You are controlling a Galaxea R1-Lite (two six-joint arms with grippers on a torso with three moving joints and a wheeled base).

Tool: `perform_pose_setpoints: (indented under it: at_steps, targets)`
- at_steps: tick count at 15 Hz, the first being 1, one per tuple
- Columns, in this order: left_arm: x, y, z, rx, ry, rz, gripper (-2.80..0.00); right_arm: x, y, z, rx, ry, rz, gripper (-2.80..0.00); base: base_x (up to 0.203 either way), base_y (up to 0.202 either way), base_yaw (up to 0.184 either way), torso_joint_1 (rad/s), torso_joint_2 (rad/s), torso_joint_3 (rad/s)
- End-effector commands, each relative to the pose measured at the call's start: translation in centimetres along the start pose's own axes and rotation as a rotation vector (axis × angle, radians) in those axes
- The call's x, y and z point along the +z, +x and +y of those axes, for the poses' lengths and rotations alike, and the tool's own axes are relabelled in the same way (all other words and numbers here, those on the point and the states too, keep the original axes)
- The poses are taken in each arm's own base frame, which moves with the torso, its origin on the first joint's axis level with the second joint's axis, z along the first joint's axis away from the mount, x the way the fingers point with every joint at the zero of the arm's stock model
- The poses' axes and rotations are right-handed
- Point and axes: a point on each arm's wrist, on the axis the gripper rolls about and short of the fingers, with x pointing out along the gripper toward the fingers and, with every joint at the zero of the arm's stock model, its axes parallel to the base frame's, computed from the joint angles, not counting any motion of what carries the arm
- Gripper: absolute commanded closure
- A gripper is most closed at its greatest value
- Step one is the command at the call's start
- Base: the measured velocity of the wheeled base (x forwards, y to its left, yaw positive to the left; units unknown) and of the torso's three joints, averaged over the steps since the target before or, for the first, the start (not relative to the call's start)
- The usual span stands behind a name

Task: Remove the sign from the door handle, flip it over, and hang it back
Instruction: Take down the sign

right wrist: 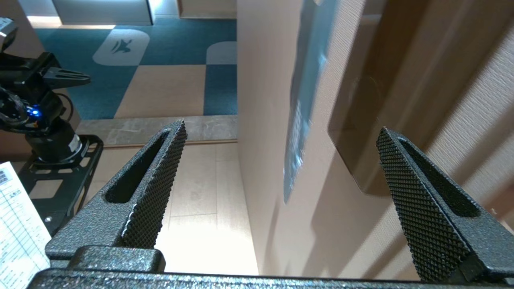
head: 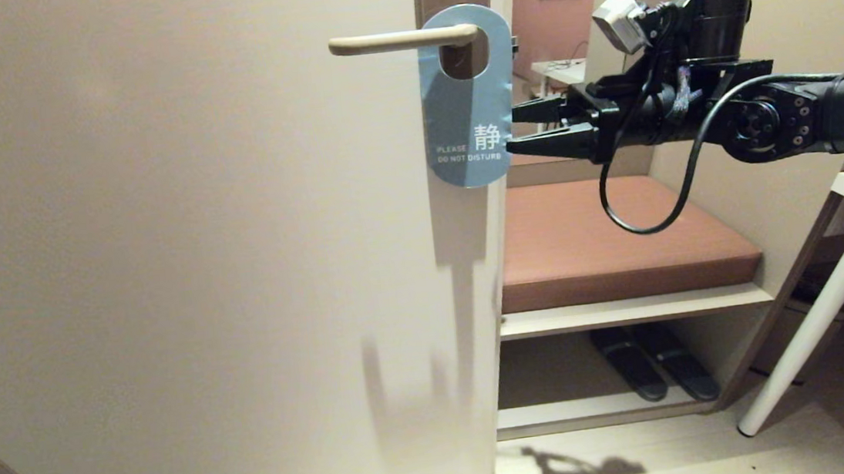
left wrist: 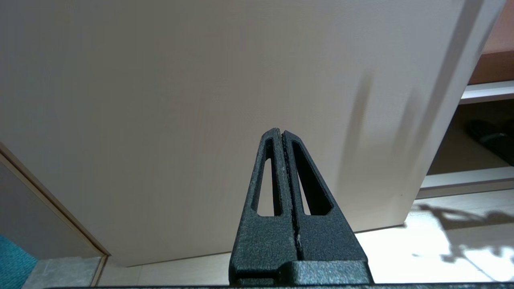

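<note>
Sign (head: 468,101) on handle (head: 403,39) reads "PLEASE DO NOT DISTURB".

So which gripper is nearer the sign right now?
Right. The right gripper, open, sits at the sign's door-edge side. The left gripper, shut, points at the lower door, away from it.

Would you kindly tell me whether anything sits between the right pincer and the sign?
Nothing does. In the head view the open right pincer reaches the sign at its edge; the right wrist view shows only that edge between the fingers.
</note>
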Motion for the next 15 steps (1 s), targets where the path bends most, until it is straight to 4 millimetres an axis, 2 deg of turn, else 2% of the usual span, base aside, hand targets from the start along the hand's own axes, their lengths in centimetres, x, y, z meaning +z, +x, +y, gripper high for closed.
perform_pose_setpoints:
  at_steps: [1, 15]
  targets:
    - [0.0, 0.0, 0.0, 0.001, 0.000, 0.002, 0.00, 0.2, 0.4, 0.1, 0.017, -0.002, -0.004, -2.80, 0.000, 0.000, 0.000, 0.000, 0.00, 0.000]
    - [0.0, 0.0, 0.0, 0.001, 0.000, 0.002, 0.00, -0.6, 3.3, -0.3, 0.073, 0.002, -0.008, -2.80, 0.000, 0.000, 0.000, 0.000, 0.00, 0.000]
